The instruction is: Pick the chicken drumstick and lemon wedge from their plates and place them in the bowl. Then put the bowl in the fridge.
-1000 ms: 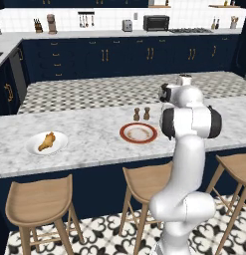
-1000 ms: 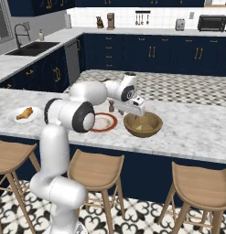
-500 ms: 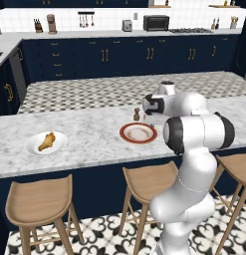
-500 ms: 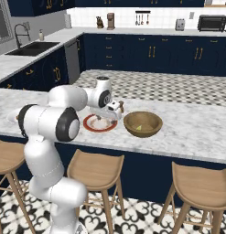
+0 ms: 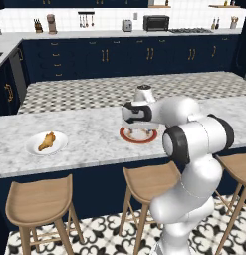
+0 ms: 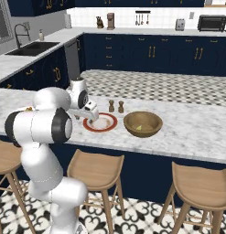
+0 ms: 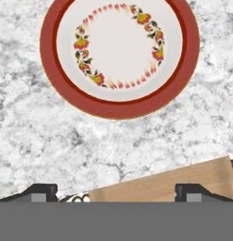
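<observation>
While our wide-open gripper [image 7: 116, 190] faces the red-rimmed plate [image 7: 120, 109], the left base view shows the chicken drumstick [image 5: 47, 141], lying 2-to-8 o'clock.

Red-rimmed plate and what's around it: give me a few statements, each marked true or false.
1. The red-rimmed plate has no food on it. True.
2. The drumstick lies in the wooden bowl. False: it lies on the white plate.
3. The hand is open, holding nothing. True.
4. The bowl is empty. False: a lemon wedge lies inside.
5. Two shakers stand behind the red-rimmed plate. True.
</observation>
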